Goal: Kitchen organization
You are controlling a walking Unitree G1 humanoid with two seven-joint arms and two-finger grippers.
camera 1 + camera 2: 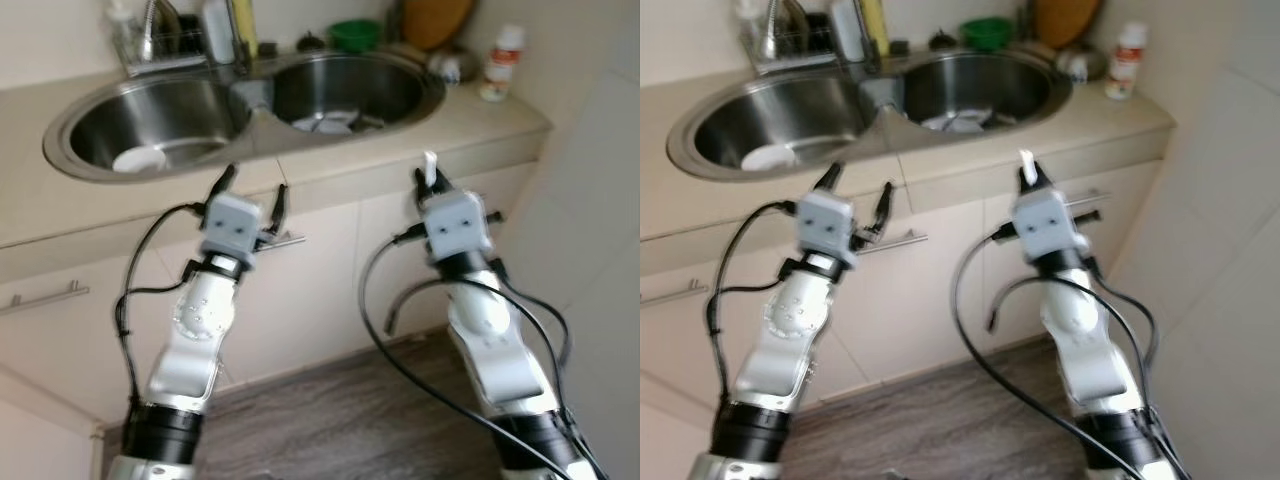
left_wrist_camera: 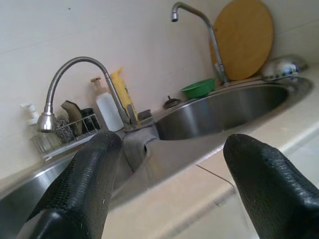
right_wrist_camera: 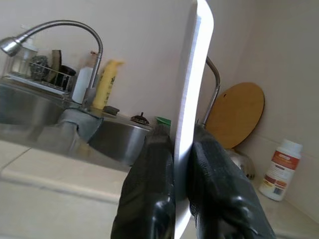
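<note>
Pinching a flat white piece (image 3: pixel 192 99) edge-on between its two black fingers (image 3: pixel 149 189), the right gripper (image 1: pixel 428 178) is holding it upright in front of the bench (image 1: pixel 500 125) edge, below the right sink bowl (image 1: pixel 345 90). What the piece is cannot be told. The right arm is reaching up and forward from the elbow. The left gripper (image 1: pixel 252 190) is hovering level with it, fingers (image 2: pixel 82 189) spread wide and holding nothing, just before the cabinet doors (image 1: pixel 320 270). Both are standing well apart, with free space between them.
</note>
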